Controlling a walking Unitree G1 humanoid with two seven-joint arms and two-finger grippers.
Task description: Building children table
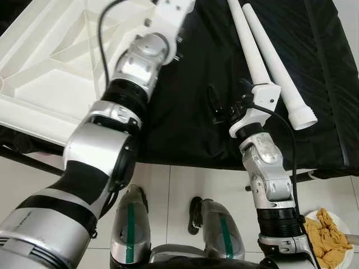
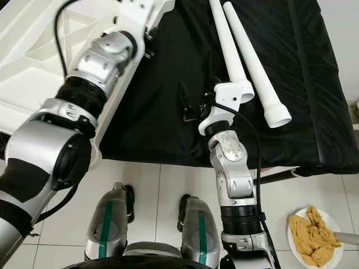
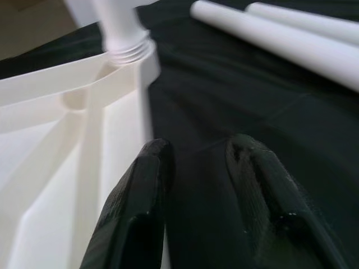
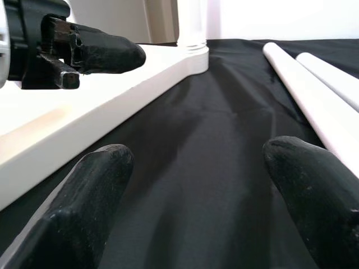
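Left eye view puts the white tabletop (image 1: 50, 61) upside down at ten o'clock, its ribbed underside up and its near edge lying over the black cloth (image 1: 196, 123). Two loose white legs (image 1: 269, 61) lie side by side on the cloth at one o'clock, touching or nearly so, wide ends toward the robot. Between the tabletop's edge and the legs runs a bare strip of cloth, and the right gripper (image 4: 196, 185) sits low over it, fingers spread wide and holding nothing, just beside the nearer leg. The left gripper (image 3: 196, 185) hovers at the tabletop's edge, fingers a little apart and empty. Left wrist view adds what the head views cut off: a third leg (image 3: 120, 28) standing upright in the tabletop's corner socket. Right wrist view shows that same corner from low down, with the left gripper's black finger above the tabletop. At five o'clock on the tiled floor (image 1: 185, 179) rests a white plate (image 1: 350, 255) with a tan rag (image 1: 328, 235).
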